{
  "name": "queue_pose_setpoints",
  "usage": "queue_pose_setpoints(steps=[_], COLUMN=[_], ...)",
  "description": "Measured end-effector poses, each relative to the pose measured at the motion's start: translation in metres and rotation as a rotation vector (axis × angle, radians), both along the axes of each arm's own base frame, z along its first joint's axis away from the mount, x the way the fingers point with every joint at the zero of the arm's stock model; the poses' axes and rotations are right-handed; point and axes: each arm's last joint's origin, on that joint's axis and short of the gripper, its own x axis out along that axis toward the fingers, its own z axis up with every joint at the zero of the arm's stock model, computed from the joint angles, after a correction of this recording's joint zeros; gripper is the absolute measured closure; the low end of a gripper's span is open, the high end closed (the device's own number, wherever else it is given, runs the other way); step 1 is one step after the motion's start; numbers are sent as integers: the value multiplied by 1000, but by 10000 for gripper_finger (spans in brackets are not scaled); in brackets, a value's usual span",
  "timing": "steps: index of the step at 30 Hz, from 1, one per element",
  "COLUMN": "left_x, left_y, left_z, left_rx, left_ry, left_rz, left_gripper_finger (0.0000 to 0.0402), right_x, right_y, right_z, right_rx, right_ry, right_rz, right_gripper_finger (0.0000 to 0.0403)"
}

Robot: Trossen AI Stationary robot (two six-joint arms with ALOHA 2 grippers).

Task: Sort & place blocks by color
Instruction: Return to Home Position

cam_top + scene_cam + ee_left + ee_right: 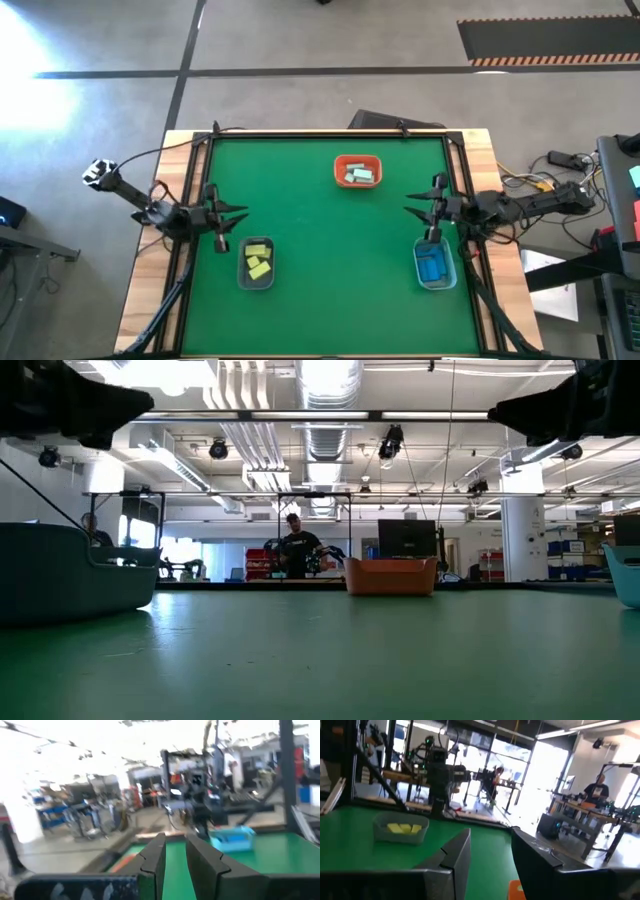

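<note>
Green table (320,230), bearing orange bin (358,158), grey bin (257,287), bluish bin (436,285)

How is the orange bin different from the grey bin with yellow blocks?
The orange bin holds pale green blocks; the grey bin holds yellow blocks. The orange bin sits at the far side, the grey bin near the left gripper. Both rest on the green table, each with one colour inside.

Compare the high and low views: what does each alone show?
High view only: the bins' contents: mint blocks in the orange bin, yellow blocks in the grey bin, blue blocks in the blue bin. Low view only: a person in the room behind. Both: the three bins, the green mat, and the left end effector and right end effector raised at the sides.
</note>
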Motion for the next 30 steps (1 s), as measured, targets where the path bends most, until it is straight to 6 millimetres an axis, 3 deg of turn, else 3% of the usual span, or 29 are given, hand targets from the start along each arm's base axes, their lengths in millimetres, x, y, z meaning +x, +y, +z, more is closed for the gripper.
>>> queue_pose_setpoints(steps=[10,24,30], left_x=[-6,-5,-5], left_y=[4,4,4], left_z=[6,4,4], left_rx=[160,162,162], left_ry=[-15,-3,-3], left_rz=[65,63,63], left_gripper_finger=[343,343,343], right_x=[-18,-13,-10], right_y=[-3,3,5], right_z=[-4,-19,-33], right_rx=[-23,-147,-190], right_ry=[4,45,87], right_rz=[-3,175,216], right_gripper_finger=[282,373,391])
